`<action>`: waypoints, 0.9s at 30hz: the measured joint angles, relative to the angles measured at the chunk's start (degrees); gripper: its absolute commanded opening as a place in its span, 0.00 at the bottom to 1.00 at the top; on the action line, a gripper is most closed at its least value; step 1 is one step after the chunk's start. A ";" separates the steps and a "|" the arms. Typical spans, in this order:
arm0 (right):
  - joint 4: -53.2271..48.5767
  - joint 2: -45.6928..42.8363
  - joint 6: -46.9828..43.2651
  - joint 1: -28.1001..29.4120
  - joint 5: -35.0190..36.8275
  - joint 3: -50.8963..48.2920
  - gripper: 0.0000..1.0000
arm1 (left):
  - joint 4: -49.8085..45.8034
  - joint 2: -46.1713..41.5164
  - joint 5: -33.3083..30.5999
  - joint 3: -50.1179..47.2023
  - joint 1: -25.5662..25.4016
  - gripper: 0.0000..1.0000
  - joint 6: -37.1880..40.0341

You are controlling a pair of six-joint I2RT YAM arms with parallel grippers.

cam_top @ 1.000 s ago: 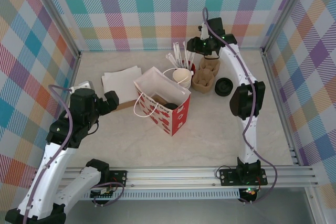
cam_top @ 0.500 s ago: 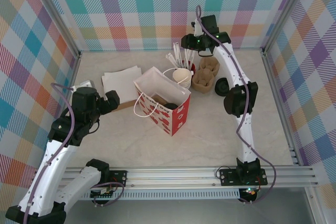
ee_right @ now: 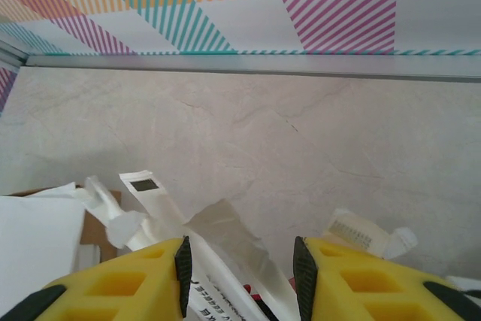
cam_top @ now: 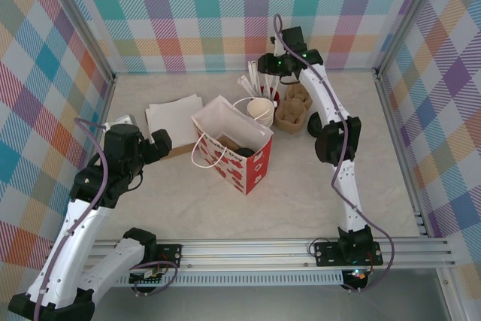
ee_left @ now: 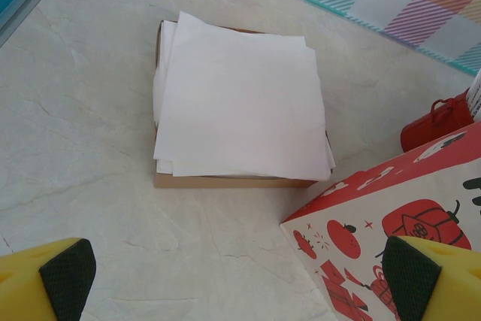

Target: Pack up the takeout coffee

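Right fingers [ee_right: 143,280], part-open and empty, have swung left from the cup carrier [cam_top: 294,107] to the wrapped straws [ee_right: 225,234]. Left fingers [ee_left: 52,276] stay wide open by the napkins [ee_left: 240,103]. Upper centre, a stack of paper cups stands behind the bag [cam_top: 229,144], the takeout coffee seemingly already packed.

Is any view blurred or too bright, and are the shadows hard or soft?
Top external view: even light, soft faint shadows, paper bag sharp. Left wrist view: white napkins very bright, little surface detail. Right wrist view: wrapped straws near the lens slightly soft.
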 measured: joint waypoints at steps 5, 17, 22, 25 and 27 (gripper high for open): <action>-0.31 0.72 -1.29 1.20 2.23 0.66 0.43 | 0.00 0.26 0.00 0.00 0.00 1.00 0.02; -0.68 2.01 -4.31 2.47 6.36 0.83 0.09 | 0.00 0.57 -0.02 0.00 0.00 1.00 0.39; -0.74 2.01 -5.14 2.47 7.21 1.01 0.04 | -0.02 0.57 0.00 0.00 0.00 1.00 0.44; -1.16 1.97 -5.46 2.47 7.82 1.03 0.03 | 0.00 0.57 0.00 0.00 0.00 1.00 0.42; -1.64 1.88 -5.81 2.43 8.24 1.05 0.04 | -0.02 0.57 0.00 0.00 0.00 1.00 0.42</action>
